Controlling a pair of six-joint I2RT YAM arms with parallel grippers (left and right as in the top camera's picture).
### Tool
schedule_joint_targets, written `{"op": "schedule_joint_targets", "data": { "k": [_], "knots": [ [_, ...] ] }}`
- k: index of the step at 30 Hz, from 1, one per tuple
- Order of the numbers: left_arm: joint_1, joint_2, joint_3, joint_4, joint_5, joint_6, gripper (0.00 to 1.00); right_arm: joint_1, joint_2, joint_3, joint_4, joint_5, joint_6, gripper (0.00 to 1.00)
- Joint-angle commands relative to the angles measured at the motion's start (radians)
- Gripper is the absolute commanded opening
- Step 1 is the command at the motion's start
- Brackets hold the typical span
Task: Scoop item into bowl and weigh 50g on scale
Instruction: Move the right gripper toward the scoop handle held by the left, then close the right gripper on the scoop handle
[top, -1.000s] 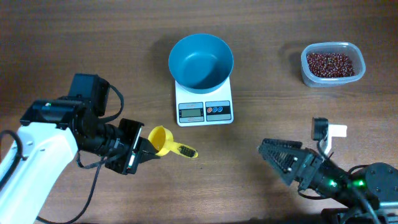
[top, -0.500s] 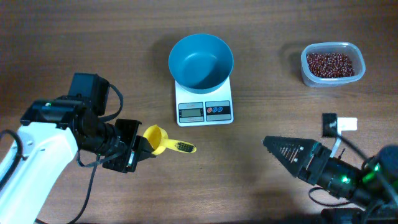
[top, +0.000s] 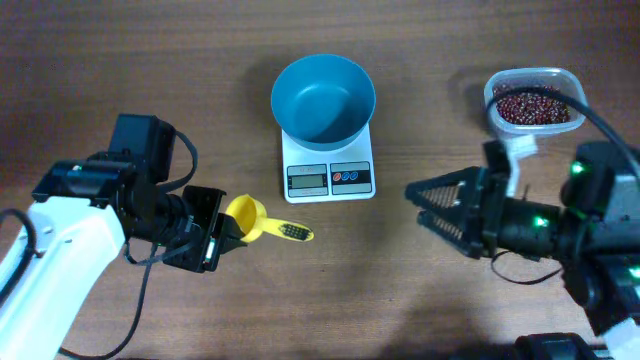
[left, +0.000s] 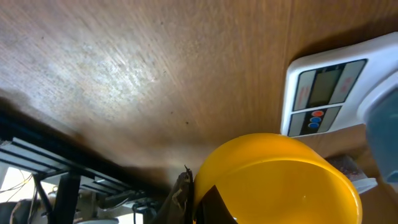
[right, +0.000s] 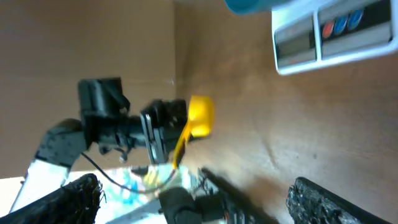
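The teal bowl (top: 322, 98) stands empty on the white scale (top: 328, 178). The reddish-brown beans (top: 530, 105) lie in a clear tub at the far right. My left gripper (top: 222, 235) is shut on the cup end of an empty yellow scoop (top: 250, 220), left of the scale and a little below it. In the left wrist view the scoop (left: 273, 180) fills the lower middle, with the scale (left: 323, 93) beyond. My right gripper (top: 415, 205) is open and empty, to the right of the scale, pointing left. The right wrist view shows the scoop (right: 200, 115) and the scale (right: 336, 34).
The clear tub (top: 497, 122) stands at the back right, just behind my right arm. A white tag (top: 518, 146) sticks up from the right arm near the tub. The left arm's body (top: 70, 225) takes up the left side.
My right gripper has moved a little toward the back, still to the right of the scale. My left gripper has pulled the scoop slightly left.
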Motion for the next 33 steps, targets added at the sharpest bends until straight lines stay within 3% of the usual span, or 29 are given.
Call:
{"op": "schedule_joint_targets", "data": {
  "k": [1,6,8,12,15,22,33],
  "knots": [
    [-0.003,-0.004,-0.001,-0.001,-0.020,-0.010,0.00,0.137,0.026,0.026,0.003,0.036,0.005,0.99],
    [-0.003,-0.003,-0.001,-0.004,-0.076,-0.010,0.00,0.414,0.031,0.077,0.003,0.249,0.122,0.99],
    [-0.003,0.000,-0.001,-0.004,-0.105,-0.009,0.00,0.530,0.046,0.091,0.005,0.422,0.172,0.97],
    [-0.003,0.000,-0.001,-0.004,-0.124,-0.009,0.00,0.657,0.105,0.092,0.021,0.644,0.174,0.95],
    [-0.003,0.000,-0.001,-0.005,-0.127,-0.009,0.01,0.691,0.186,0.092,0.144,0.669,0.179,0.83],
    [-0.003,0.000,-0.001,-0.005,-0.127,-0.009,0.00,0.839,0.301,0.092,0.290,0.732,0.289,0.81],
    [-0.003,0.000,-0.001,-0.005,-0.127,-0.009,0.00,0.853,0.464,0.092,0.489,0.783,0.396,0.70]
  ]
}}
